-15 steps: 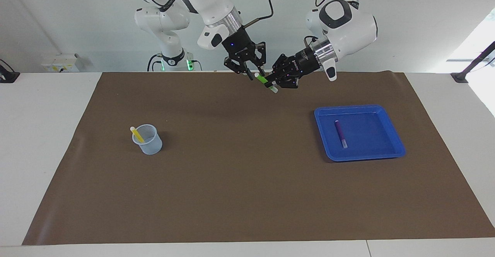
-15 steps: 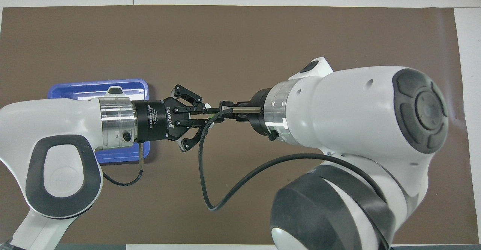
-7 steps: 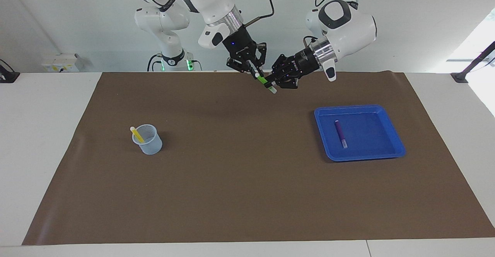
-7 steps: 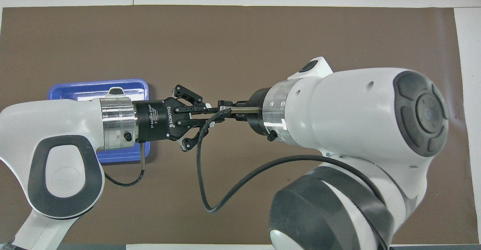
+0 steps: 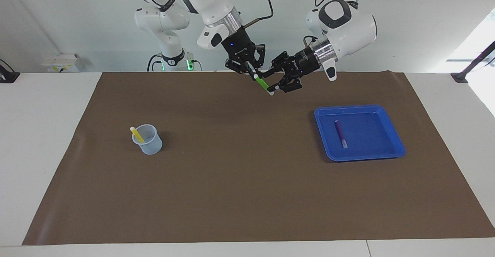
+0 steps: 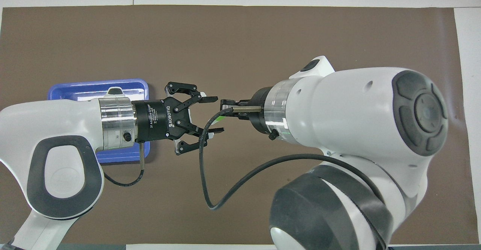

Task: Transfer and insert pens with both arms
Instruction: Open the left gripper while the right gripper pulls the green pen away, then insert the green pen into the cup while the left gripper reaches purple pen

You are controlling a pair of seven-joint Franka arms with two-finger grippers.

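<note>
Mid-handover over the table's (image 5: 58, 94) robot-side edge: green pen (image 5: 263, 83) clenched in right claw (image 5: 252, 72), left claw (image 5: 277, 83) spread wide around it. Next, probably: carry to cup (image 5: 149, 141) holding yellow pen (image 5: 136, 134); purple pen (image 5: 340, 133) in tray (image 5: 394, 148).

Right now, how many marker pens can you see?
3. The yellow pen stands in the cup. The green pen is up in the air in the right gripper. The purple pen lies in the blue tray. None seems hidden.
</note>
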